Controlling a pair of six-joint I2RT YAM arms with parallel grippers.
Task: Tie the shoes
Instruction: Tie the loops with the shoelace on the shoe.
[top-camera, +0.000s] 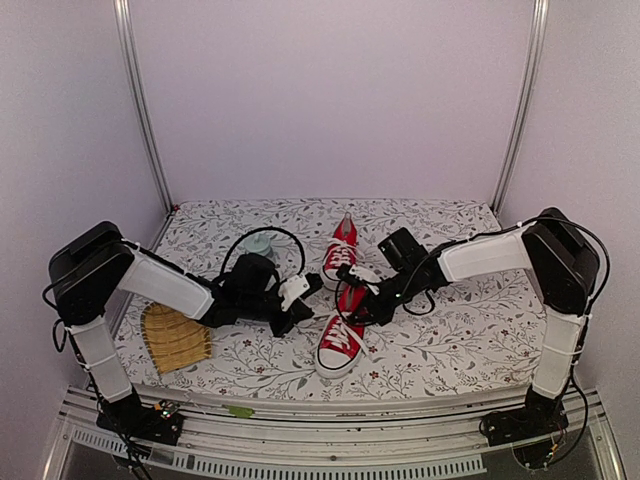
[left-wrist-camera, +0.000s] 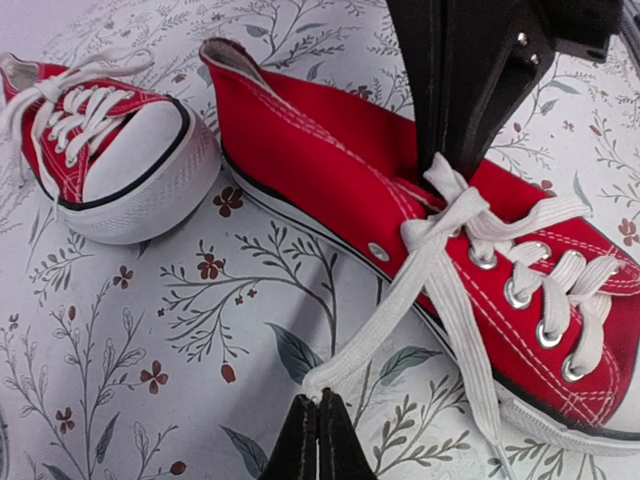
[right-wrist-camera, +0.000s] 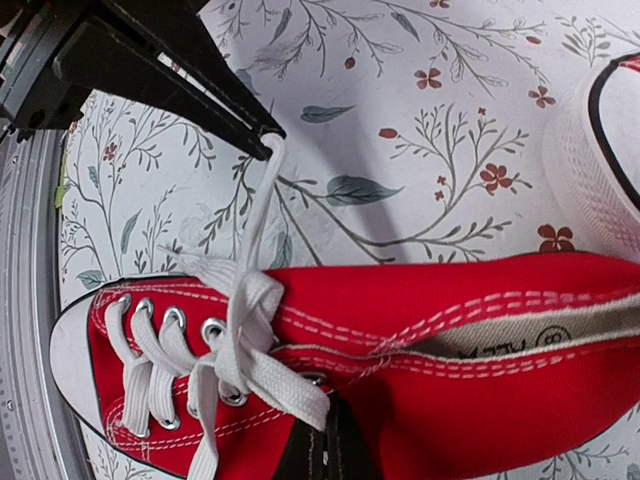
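Two red shoes with white laces lie mid-table: the near shoe (top-camera: 338, 345) (left-wrist-camera: 330, 170) (right-wrist-camera: 450, 310) and the far shoe (top-camera: 342, 245) (left-wrist-camera: 120, 170) (right-wrist-camera: 600, 150). My left gripper (top-camera: 303, 288) (left-wrist-camera: 320, 410) is shut on a lace loop (left-wrist-camera: 400, 320) pulled out to the left of the near shoe, just above the cloth. My right gripper (top-camera: 352, 303) (right-wrist-camera: 335, 430) is shut on the other lace loop (right-wrist-camera: 285, 385), low against the shoe's right side. Between the two loops, a crossed knot (left-wrist-camera: 440, 215) sits over the top eyelets. The far shoe's laces are tied in a bow.
A woven bamboo mat (top-camera: 175, 338) lies at the front left. A small teal object (top-camera: 258, 243) sits behind my left arm. The floral tablecloth (top-camera: 450, 340) ends at a metal rail (top-camera: 330, 415) in front. White walls enclose the back and sides.
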